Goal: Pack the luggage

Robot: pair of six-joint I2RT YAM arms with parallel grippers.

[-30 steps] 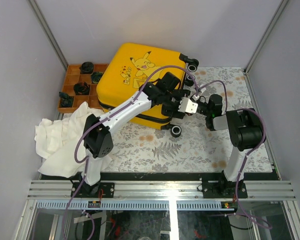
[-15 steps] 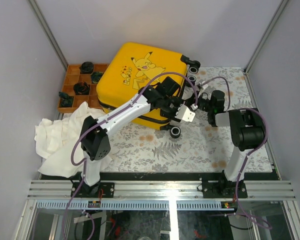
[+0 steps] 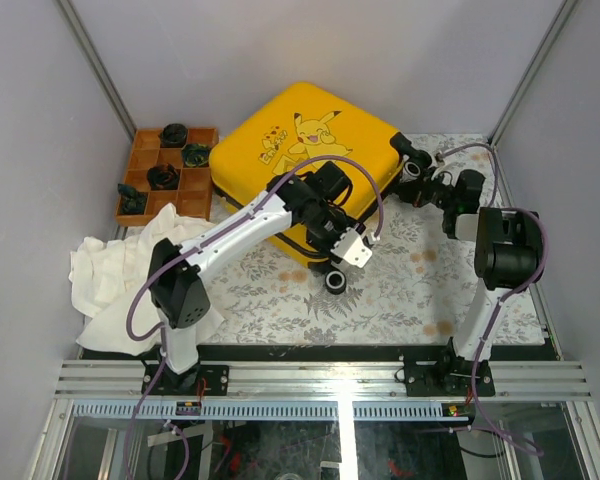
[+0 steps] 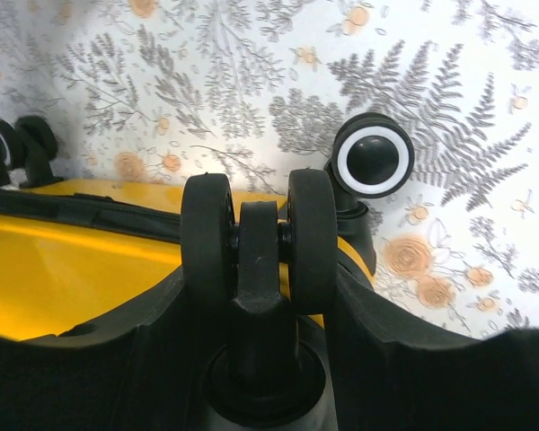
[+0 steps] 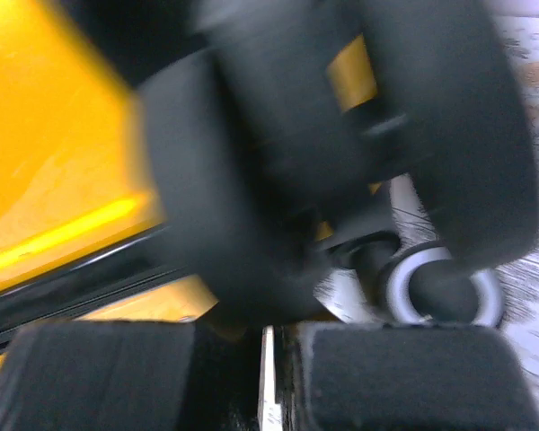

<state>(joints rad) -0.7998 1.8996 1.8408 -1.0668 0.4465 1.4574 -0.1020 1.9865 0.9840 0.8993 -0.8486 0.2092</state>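
The luggage [image 3: 300, 150], yellow with a Pikachu print, lies closed on the floral table, turned at an angle. My left gripper [image 3: 332, 240] is at its near right corner. In the left wrist view its jaws [image 4: 259, 359] are shut on a black double wheel [image 4: 259, 242], with a second wheel [image 4: 372, 155] beyond. My right gripper [image 3: 427, 182] is against the far right wheels [image 3: 412, 160]. The right wrist view is blurred: the pads [image 5: 99, 377] are nearly together with nothing between them, just below a black wheel [image 5: 278, 180] and the yellow shell [image 5: 63, 180].
An orange compartment tray [image 3: 202, 133] with dark items [image 3: 163, 177] stands at the back left beside the luggage. A crumpled white cloth [image 3: 120, 280] lies at the left front. Grey walls close in both sides; the metal rail [image 3: 320, 380] runs along the front.
The luggage has swung clockwise, its far wheels moving right and its near wheels left and nearer. The left gripper stayed on its wheel and moved nearer; the right gripper moved back and right to the far wheels.
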